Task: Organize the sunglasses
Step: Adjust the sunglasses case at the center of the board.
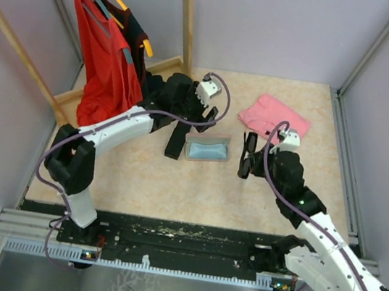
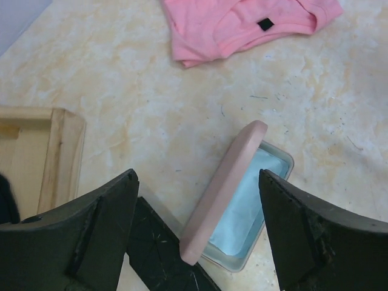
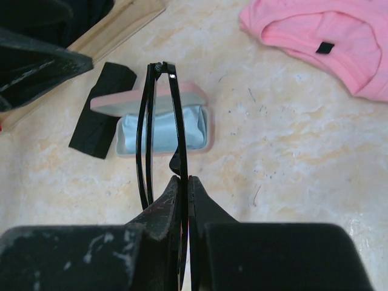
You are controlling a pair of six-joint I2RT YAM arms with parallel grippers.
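Right claw is pressed together on one pair of black sunglasses, folded thin and held upright above the middle of the tabletop. Left claw is spread wide above one pink case, oblong, with the lid raised and a pale blue lining. One black case lies flat just beside it. One soft pink shirt lies near the far right corner.
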